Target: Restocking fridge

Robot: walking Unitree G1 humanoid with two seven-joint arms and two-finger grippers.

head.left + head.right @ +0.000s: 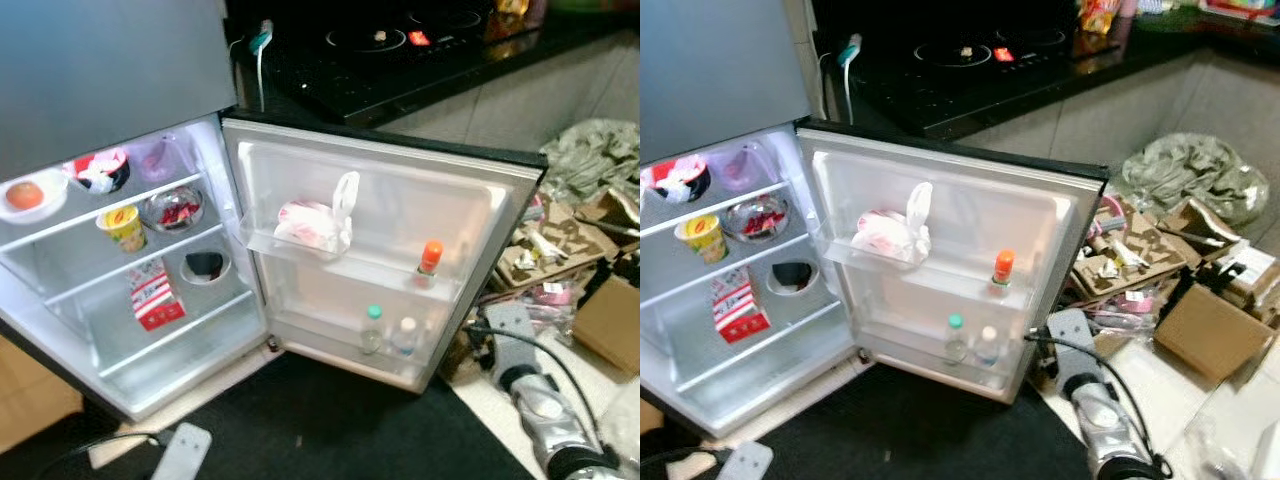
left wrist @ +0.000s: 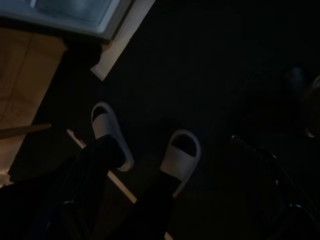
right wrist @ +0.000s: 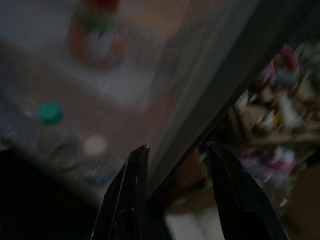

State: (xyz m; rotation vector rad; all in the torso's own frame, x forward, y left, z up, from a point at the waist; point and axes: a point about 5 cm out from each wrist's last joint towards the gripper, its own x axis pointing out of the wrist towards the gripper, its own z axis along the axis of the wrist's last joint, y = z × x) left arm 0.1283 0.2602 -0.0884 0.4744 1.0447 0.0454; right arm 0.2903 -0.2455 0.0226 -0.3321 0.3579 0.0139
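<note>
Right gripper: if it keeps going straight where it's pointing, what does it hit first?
Most likely the free outer edge of the open white fridge door. In the right wrist view that edge runs straight ahead of the right gripper, whose jaws stand open. Depth is blurred, so contact distance is unclear.

right wrist view blurred, bottles (image 3: 75,145) indistinct, left wrist view very dark

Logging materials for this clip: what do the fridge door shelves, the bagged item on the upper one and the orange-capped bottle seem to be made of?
Door shelves: likely clear, glossy plastic; the white door liner shows through. Bagged item: thin whitish plastic film, crinkled, with knotted handles sticking up. Orange-capped bottle: probably plastic, too small to be sure.
</note>
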